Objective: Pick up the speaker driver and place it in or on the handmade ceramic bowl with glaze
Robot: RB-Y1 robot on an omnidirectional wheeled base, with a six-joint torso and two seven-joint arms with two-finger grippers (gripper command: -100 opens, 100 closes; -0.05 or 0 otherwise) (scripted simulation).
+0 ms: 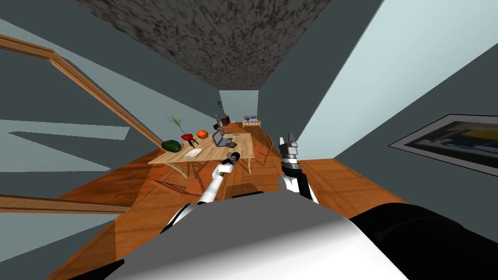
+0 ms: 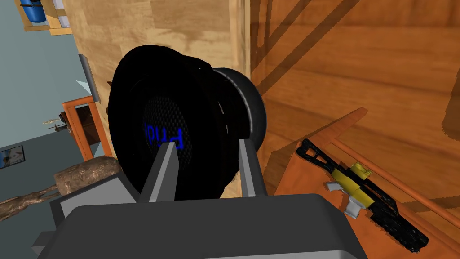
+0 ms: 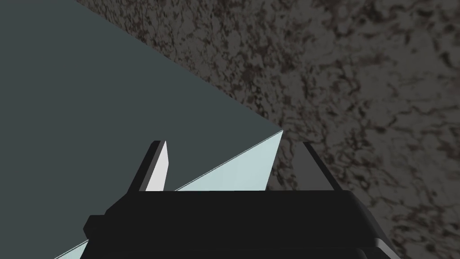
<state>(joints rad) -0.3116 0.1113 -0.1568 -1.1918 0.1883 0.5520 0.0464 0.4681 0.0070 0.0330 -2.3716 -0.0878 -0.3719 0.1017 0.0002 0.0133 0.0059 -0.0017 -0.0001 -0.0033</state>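
The speaker driver (image 2: 179,130) is a black round unit with blue letters on its cone and a thick magnet at the back. My left gripper (image 2: 206,150) is shut on it, one finger on the cone face and one behind the rim. In the head view the left gripper (image 1: 234,158) holds the driver over the near edge of the wooden table (image 1: 243,148). On the table's left end lie a dark green rounded bowl-like thing (image 1: 170,145) and a flat white dish (image 1: 193,153); which one is the ceramic bowl I cannot tell. My right gripper (image 1: 290,140) is raised and open.
An orange ball (image 1: 202,133), a red pot with a plant (image 1: 187,137) and a laptop (image 1: 222,140) stand on the table. A chair (image 1: 266,146) is at its right side. A black and yellow toy gun (image 2: 361,195) lies on an orange-brown seat below the driver.
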